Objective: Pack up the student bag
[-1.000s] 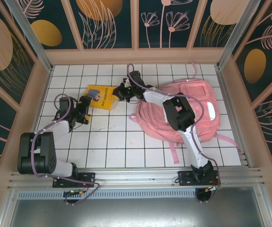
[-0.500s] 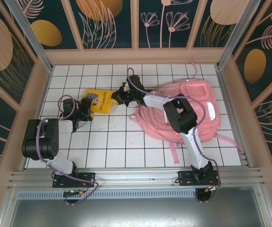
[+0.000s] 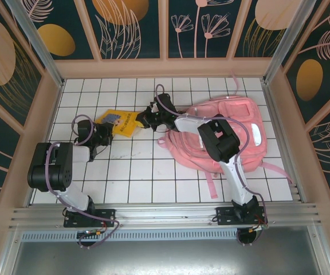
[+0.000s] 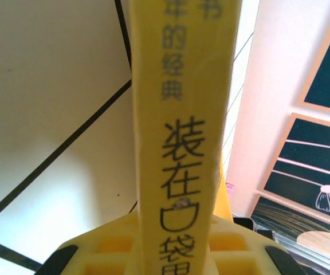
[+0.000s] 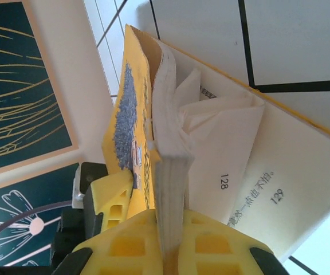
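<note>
Clamping from both ends: thin yellow paperback book (image 3: pixel 119 121) is pinched on spine by left gripper (image 3: pixel 103 131) and on page block by right gripper (image 3: pixel 138 119), prob. for steadier carry. Large glossy pink backpack (image 3: pixel 245 112) lies flat just right of it.

This is a robot test cell in a lab. A white table (image 3: pixel 153 172) ruled in a black grid sits inside a pale wooden frame (image 3: pixel 165 67). Dark panels (image 3: pixel 136 28) painted with flowers and leaves run from 9 through 12 to 3 o'clock. At 6 o'clock a metal rail (image 3: pixel 165 213) carries the left arm (image 3: pixel 50 175) and right arm (image 3: pixel 217 140).
</note>
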`<state>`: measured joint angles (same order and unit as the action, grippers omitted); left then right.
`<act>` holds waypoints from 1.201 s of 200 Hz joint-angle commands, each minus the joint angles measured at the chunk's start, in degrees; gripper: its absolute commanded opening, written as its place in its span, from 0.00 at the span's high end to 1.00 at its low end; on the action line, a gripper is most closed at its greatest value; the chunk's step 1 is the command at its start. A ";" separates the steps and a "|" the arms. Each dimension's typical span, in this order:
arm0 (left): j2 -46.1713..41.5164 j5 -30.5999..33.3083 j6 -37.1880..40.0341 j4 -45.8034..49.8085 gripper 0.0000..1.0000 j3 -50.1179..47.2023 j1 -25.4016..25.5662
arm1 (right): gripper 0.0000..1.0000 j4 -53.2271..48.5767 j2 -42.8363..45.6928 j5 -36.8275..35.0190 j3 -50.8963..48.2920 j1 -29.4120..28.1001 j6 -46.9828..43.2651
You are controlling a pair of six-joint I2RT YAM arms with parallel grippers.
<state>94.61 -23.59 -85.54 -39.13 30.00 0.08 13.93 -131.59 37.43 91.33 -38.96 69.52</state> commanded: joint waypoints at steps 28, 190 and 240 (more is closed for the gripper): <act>-3.74 -0.90 4.90 -1.65 1.00 1.10 0.28 | 0.67 -7.29 8.14 -4.05 -0.24 -0.70 -8.29; -38.51 -6.40 35.73 39.31 1.00 11.17 0.63 | 0.54 -53.77 38.45 -39.68 -10.13 -2.95 -49.23; -42.38 -11.05 37.30 38.32 1.00 8.71 1.24 | 0.53 -58.58 36.51 -45.33 -13.64 -6.47 -49.22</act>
<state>54.35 -30.74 -50.54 2.44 38.87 0.84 -39.99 -94.56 -3.11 79.02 -44.03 21.63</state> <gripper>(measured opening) 0.165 0.470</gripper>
